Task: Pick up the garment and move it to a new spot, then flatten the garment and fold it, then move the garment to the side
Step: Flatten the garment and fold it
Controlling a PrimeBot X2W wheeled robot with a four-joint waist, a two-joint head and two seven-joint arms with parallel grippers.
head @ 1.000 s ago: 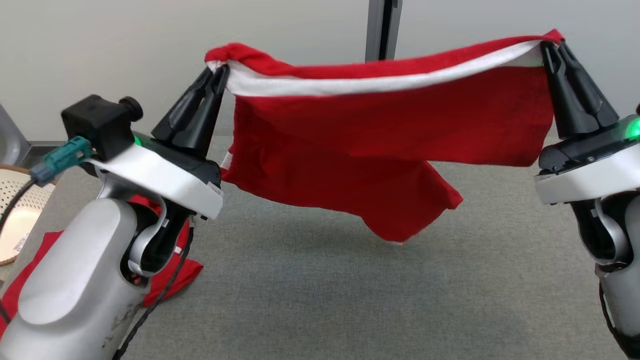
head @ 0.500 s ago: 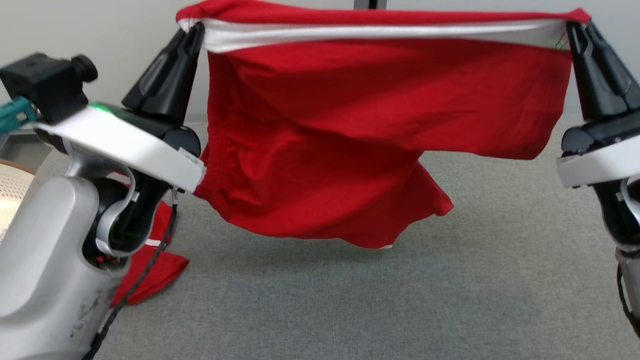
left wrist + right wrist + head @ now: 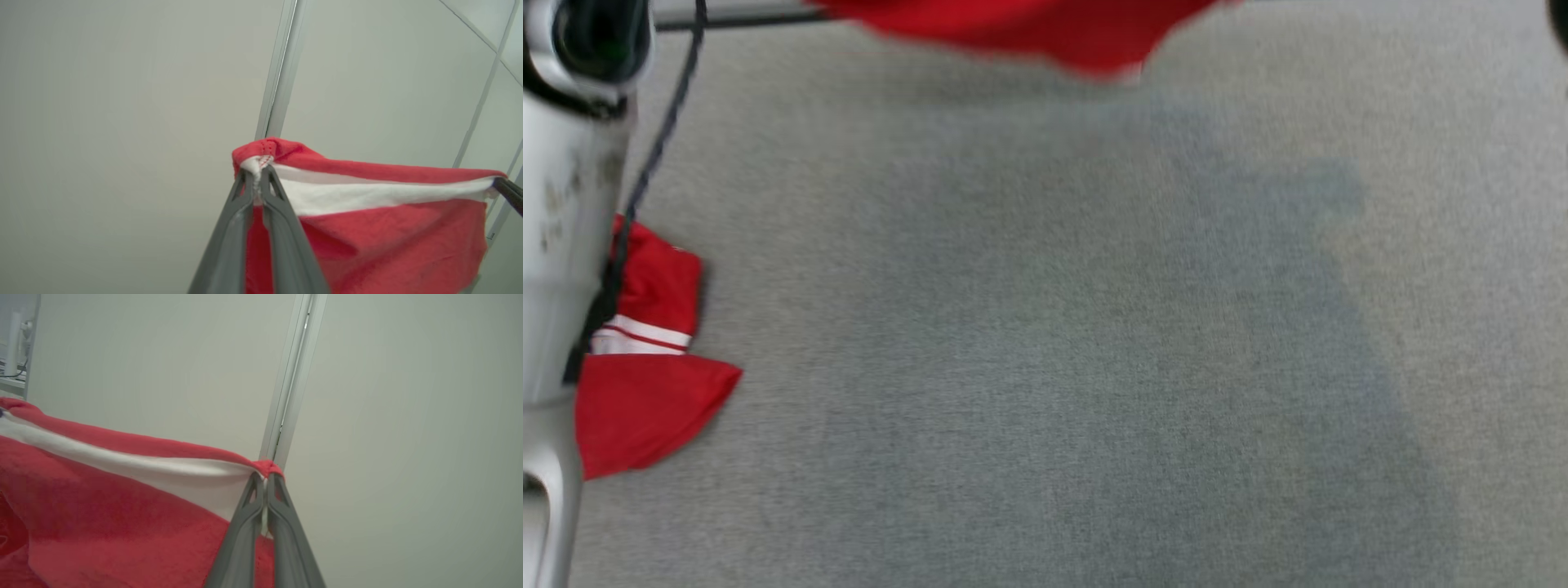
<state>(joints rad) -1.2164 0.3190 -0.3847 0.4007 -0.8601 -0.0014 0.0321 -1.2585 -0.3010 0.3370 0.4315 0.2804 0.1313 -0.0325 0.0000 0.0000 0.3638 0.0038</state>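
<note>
Clearly the first step was in hand: the garment (image 3: 388, 241) was up in the air and not yet laid in its new spot. The left gripper (image 3: 256, 174) was clamped on one top corner, its two dark fingers pinched together with the red-and-white edge bunched between their tips. The right gripper (image 3: 264, 481) gripped the opposite top corner the same way, jaws pressed on a small tuck of cloth. Between them the top edge ran almost straight, so the cloth was spread across its width.

In the head view the garment's lower hem hung, blurred, above the far edge of the grey surface (image 3: 1045, 367) and clear of it, with a soft shadow beneath.

By my reading, the next move called for bringing both grippers down and toward the robot together, with the top edge kept taut. The hem would then touch the bare middle of the surface first and the rest would roll out flat behind it. It ought to land well apart from the second red garment (image 3: 645, 400), which lay at the near left edge beside the pale left forearm (image 3: 556, 245).

The garment was red, soft and matte, with a broad white band (image 3: 367, 195) just under a rolled red top edge. Below the band the body fell in loose folds. It would probably sag and crease if the grippers drew closer together.
</note>
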